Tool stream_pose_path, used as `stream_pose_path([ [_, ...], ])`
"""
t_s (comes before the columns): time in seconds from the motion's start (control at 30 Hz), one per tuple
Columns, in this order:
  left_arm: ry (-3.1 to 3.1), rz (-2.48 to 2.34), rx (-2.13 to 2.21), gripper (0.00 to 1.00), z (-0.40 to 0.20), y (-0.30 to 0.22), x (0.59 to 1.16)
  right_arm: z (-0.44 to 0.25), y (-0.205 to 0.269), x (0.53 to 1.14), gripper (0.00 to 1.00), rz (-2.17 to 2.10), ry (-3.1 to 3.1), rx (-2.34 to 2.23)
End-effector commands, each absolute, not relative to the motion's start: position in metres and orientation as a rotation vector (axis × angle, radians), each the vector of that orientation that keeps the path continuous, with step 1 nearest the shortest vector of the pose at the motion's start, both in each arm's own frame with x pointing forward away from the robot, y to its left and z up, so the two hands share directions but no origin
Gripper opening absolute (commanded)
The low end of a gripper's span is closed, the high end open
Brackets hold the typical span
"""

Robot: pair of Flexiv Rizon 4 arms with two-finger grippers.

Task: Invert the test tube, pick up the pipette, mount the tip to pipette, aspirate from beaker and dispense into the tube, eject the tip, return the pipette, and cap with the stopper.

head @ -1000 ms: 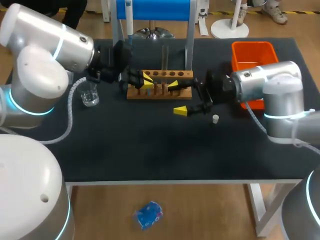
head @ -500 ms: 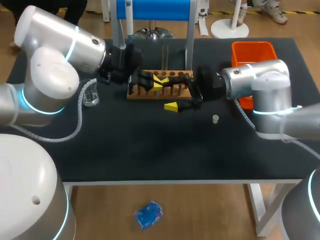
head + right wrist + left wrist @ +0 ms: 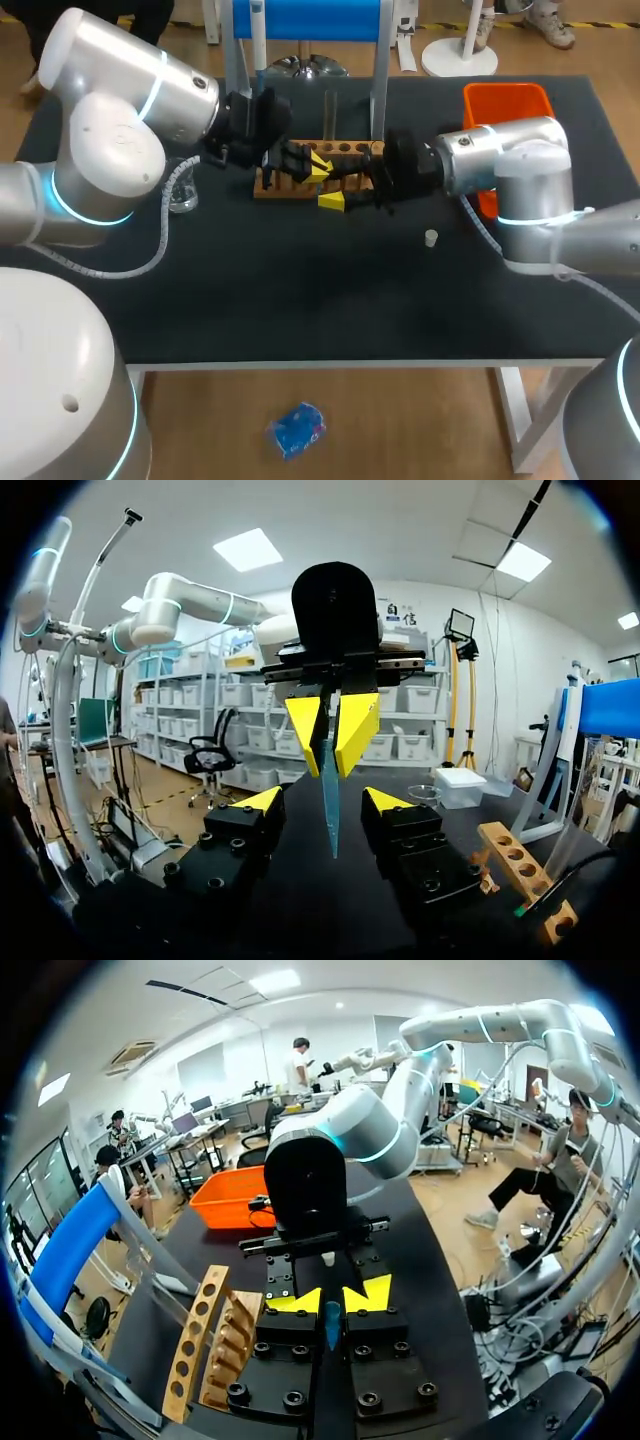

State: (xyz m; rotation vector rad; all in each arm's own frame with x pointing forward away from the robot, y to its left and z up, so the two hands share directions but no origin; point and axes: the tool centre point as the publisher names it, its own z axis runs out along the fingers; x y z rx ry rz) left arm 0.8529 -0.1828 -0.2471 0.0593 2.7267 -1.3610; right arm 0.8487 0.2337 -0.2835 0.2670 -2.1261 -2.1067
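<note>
In the head view my two grippers meet nose to nose in front of the wooden tube rack (image 3: 345, 150). My left gripper (image 3: 332, 1300) is shut on a thin blue pipette tip (image 3: 332, 1326). In the right wrist view the left gripper (image 3: 332, 730) holds that pipette tip (image 3: 330, 800) pointing down between the yellow tips of my right gripper (image 3: 325, 802). Those tips stand apart from the pipette tip on both sides, so it is open. The white stopper (image 3: 431, 238) lies on the mat under my right arm. The beaker (image 3: 180, 190) stands beside my left arm. The pipette (image 3: 258, 35) hangs on the blue stand.
An orange bin (image 3: 505, 108) sits at the back right, behind my right arm. The blue stand (image 3: 310, 18) with its metal legs rises just behind the rack. The black mat (image 3: 300, 290) stretches toward the table's front edge.
My right gripper has slid left along the rack's front to the left gripper, and its fingers have narrowed around the pipette tip. My left arm has shifted slightly right, still holding the pipette tip.
</note>
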Motion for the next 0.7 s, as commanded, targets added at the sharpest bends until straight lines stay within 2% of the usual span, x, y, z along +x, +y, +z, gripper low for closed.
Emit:
stream_pose_path([
  [0.03, 2.740, -1.344, 0.056, 0.00, -0.2466, -0.1845, 0.8535, -0.2852, 0.2359, 0.8510, 0.48, -2.106, -2.121, 0.273],
  [0.27, 2.746, -1.343, 0.057, 0.00, -0.2483, -0.1852, 0.8532, -0.2862, 0.2368, 0.8521, 0.42, -2.103, -2.122, 0.267],
  [0.5, 2.757, -1.348, 0.052, 0.00, -0.2517, -0.1876, 0.8524, -0.2867, 0.2368, 0.8527, 0.31, -2.108, -2.119, 0.262],
  [0.7, 2.758, -1.350, 0.046, 0.00, -0.2526, -0.1874, 0.8526, -0.2875, 0.2368, 0.8532, 0.12, -2.111, -2.116, 0.255],
])
